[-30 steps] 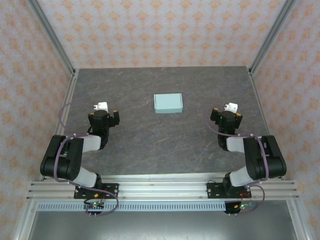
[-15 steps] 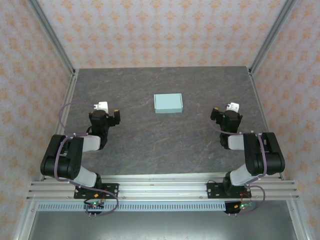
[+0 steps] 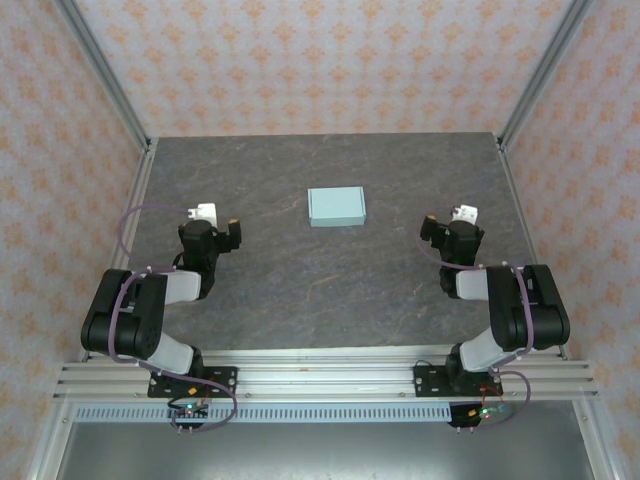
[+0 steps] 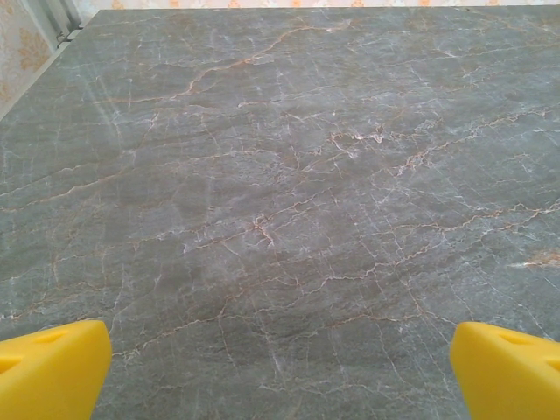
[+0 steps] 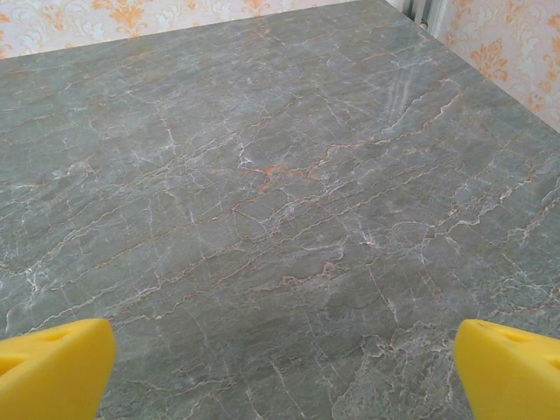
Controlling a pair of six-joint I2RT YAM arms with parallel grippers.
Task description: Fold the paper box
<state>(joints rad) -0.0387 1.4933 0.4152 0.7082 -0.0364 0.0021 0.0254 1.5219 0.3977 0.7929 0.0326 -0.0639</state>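
Observation:
The paper box (image 3: 336,206) is a small pale mint-teal rectangular box lying closed on the grey marbled table (image 3: 320,290), near the middle and toward the back. My left gripper (image 3: 212,229) rests low at the left, well apart from the box, open with nothing between its yellow fingertips (image 4: 52,367). My right gripper (image 3: 456,228) sits at the right, also apart from the box and open, its yellow fingertips (image 5: 512,372) wide over bare table. Both arms are folded back near their bases.
Patterned walls and metal frame posts (image 3: 110,80) close in the table on three sides. An aluminium rail (image 3: 320,380) runs along the near edge with both arm bases on it.
The right gripper has barely moved since a second ago. The left arm and the box have not moved.

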